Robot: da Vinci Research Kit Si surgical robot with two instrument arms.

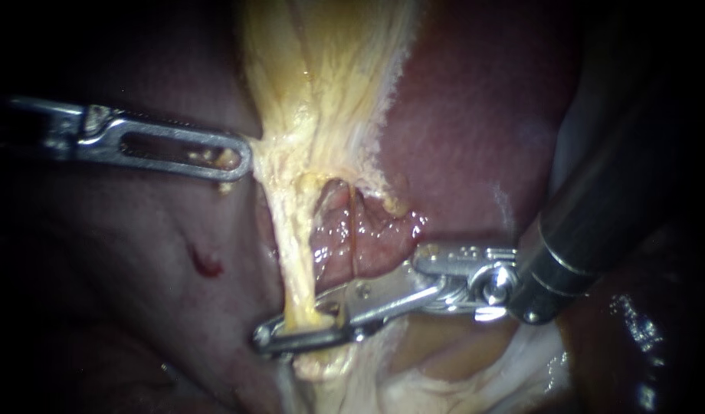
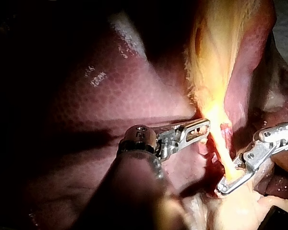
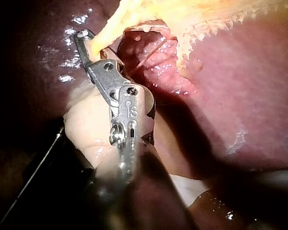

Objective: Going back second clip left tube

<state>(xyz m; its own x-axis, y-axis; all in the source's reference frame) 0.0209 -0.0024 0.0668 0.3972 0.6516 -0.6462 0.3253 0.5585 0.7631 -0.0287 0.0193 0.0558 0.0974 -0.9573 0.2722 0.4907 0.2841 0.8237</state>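
The left tube [image 1: 295, 268] is a yellow strand that runs down from the fanned yellow tissue [image 1: 322, 69]. My right instrument [image 1: 291, 331] comes in from the right. Its two slim jaws lie across the tube's lower end, one on each side, pressing it. The left wrist view shows the same jaws [image 2: 229, 181] around the tube [image 2: 221, 148]. In the right wrist view their tips [image 3: 86, 40] hold the tube [image 3: 103, 38]. My left instrument [image 1: 241, 157] is shut on the yellow tissue's edge and holds it taut. I cannot make out a clip.
Dark red liver [image 1: 475, 123] lies to the right of the yellow tissue. A pink lump [image 1: 368, 230] with a thin strand over it sits just right of the tube. A small red spot [image 1: 205, 262] marks the tissue to the left. Pale tissue [image 1: 460, 376] lies under my right instrument.
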